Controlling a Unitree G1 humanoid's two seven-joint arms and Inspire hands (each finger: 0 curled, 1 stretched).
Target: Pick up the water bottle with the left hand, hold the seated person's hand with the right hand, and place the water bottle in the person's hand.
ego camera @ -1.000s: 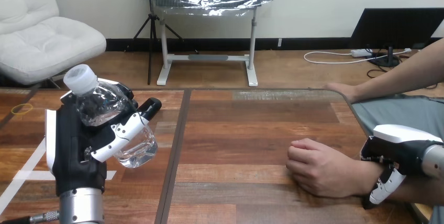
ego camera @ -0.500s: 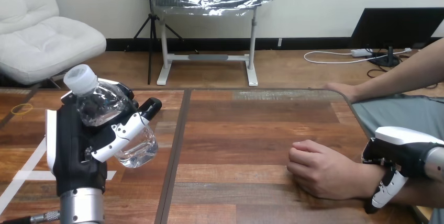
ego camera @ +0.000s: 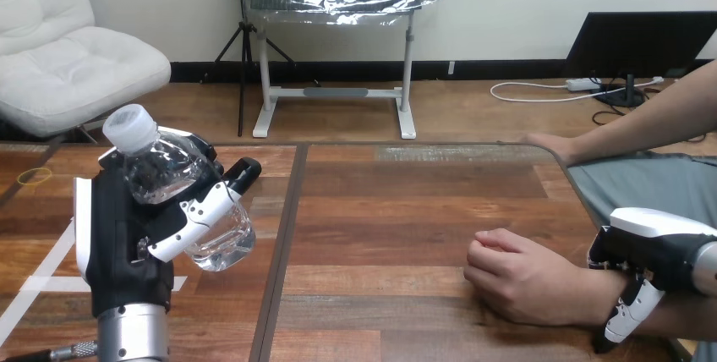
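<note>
Easing the right hand [ego camera: 651, 248] a touch toward the lower right corner since a second ago, along the person's wrist [ego camera: 599, 290]. Keeping everything else in place.

Head view: holding the left hand [ego camera: 127, 235] up at the lower left of the frame, over the counter [ego camera: 406, 201]. Wrapping its fingers and thumb round the water bottle [ego camera: 165, 172], clear with a white cap, tilted so the cap is pointing to the upper left and the base to the lower right. Carrying it well apart from the person's hand [ego camera: 528, 277]. Draping the right hand over the wrist at the lower right edge, white shell on top, one jointed finger curling down across the wrist's near side, so grasping it. Resting on the counter right of centre, that person's hand, curled in a loose fist, knuckles pointing left. Lying flat at the counter's far right edge, a second hand [ego camera: 550, 144] of the person.
</note>
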